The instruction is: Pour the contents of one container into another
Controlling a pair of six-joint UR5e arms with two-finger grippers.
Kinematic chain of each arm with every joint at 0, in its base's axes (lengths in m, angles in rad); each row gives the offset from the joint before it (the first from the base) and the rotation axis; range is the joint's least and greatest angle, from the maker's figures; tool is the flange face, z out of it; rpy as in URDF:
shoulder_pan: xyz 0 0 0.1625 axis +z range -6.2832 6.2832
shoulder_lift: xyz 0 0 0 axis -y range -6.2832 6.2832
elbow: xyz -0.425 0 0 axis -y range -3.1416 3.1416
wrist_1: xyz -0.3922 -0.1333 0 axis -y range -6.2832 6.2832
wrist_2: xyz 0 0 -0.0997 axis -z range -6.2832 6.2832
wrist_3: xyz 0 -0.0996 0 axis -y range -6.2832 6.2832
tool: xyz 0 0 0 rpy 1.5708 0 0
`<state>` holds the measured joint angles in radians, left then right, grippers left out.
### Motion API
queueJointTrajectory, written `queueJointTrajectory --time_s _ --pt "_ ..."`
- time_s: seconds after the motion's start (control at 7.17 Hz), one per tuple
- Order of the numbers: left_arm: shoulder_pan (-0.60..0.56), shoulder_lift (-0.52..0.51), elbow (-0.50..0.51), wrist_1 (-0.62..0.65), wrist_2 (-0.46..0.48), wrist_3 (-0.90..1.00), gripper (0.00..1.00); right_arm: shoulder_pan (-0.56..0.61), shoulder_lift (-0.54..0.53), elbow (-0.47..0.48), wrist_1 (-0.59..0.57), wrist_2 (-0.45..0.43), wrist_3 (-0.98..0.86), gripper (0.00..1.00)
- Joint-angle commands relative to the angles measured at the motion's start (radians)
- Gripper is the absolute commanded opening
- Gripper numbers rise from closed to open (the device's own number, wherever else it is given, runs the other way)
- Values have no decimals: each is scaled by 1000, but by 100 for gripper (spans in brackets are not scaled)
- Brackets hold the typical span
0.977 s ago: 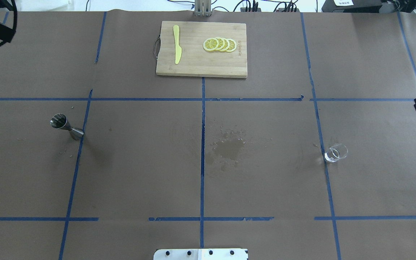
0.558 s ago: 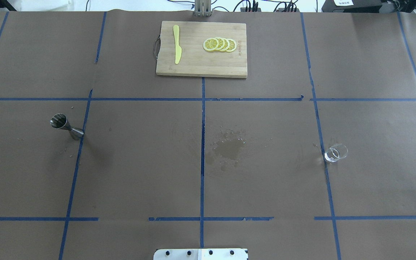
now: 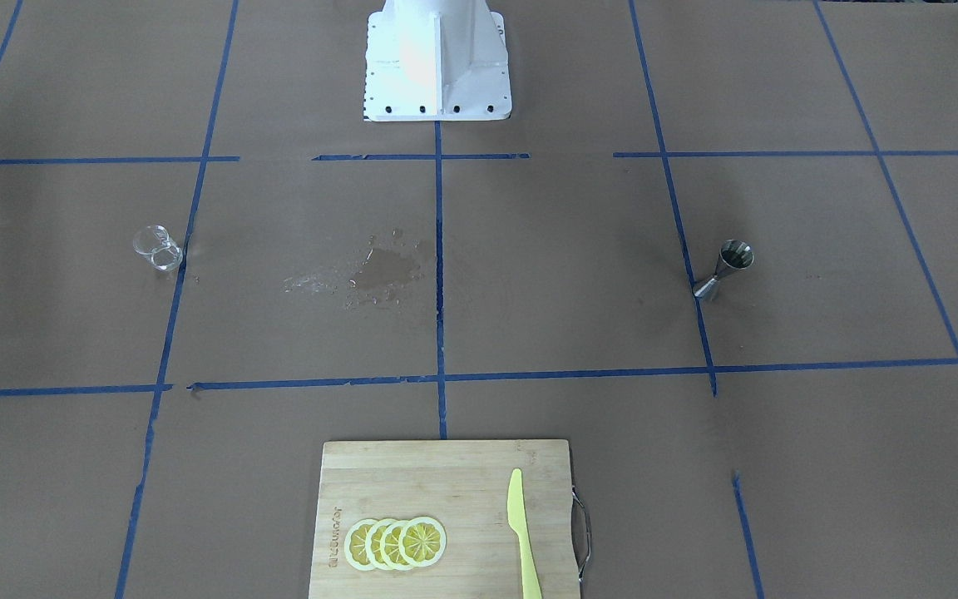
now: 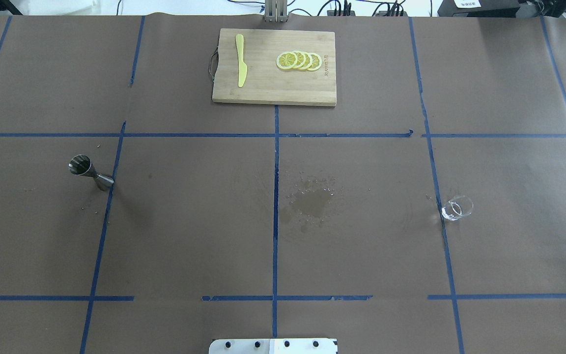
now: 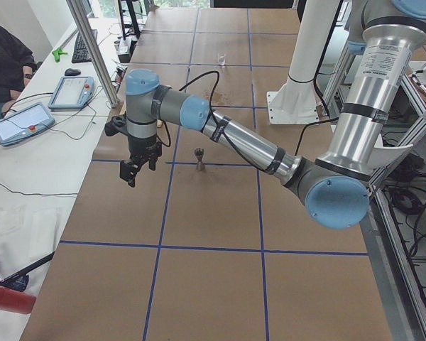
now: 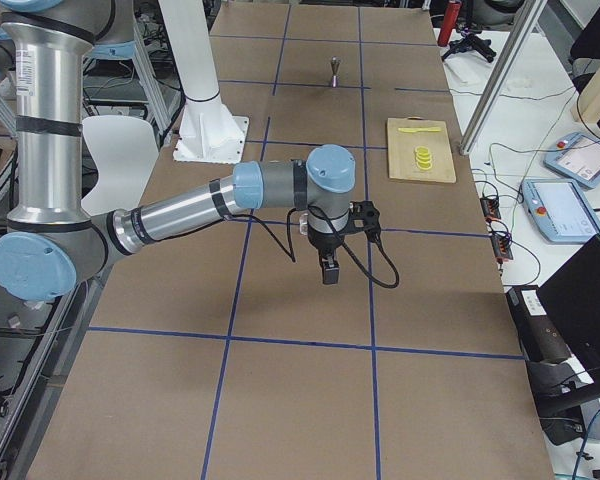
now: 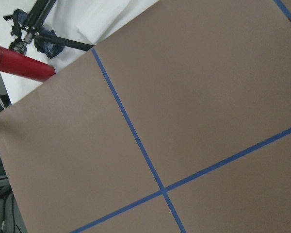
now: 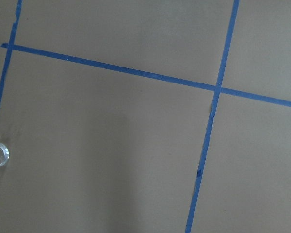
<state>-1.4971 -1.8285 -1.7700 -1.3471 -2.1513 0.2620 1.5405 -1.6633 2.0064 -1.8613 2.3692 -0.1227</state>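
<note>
Standing well apart, metal cup (image 4: 90, 173) and small glass (image 4: 457, 207) flank a wet patch (image 4: 312, 202); left claw (image 5: 132, 172) and right claw (image 6: 329, 275) hang over the table, both open and empty.

We see bare table (image 4: 189, 236) on every side of the jigger (image 4: 90, 172) and the glass (image 4: 457, 208), which stand well apart. Between them lies a flat wet patch (image 4: 310, 202); the board (image 4: 263, 88) sits well apart at the far edge.
</note>
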Motion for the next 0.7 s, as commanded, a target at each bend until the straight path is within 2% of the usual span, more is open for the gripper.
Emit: queueJointTrajectory --time_s 0.0,0.14,0.28,0.42,0.56 --pt "-15 17 72 -70 -71 5 100 7 -24 -24 8 22 -9 100" --pt "-18 20 108 -152 -76 -1 100 7 -21 -28 8 22 -6 100" --pt "-26 81 162 -180 -74 5 100 7 -23 -29 8 22 0 100" --pt "-28 130 173 -243 -78 5 100 7 -27 -32 7 22 0 100" --pt "-32 162 164 -239 -79 10 100 7 -20 -53 8 21 1 100"
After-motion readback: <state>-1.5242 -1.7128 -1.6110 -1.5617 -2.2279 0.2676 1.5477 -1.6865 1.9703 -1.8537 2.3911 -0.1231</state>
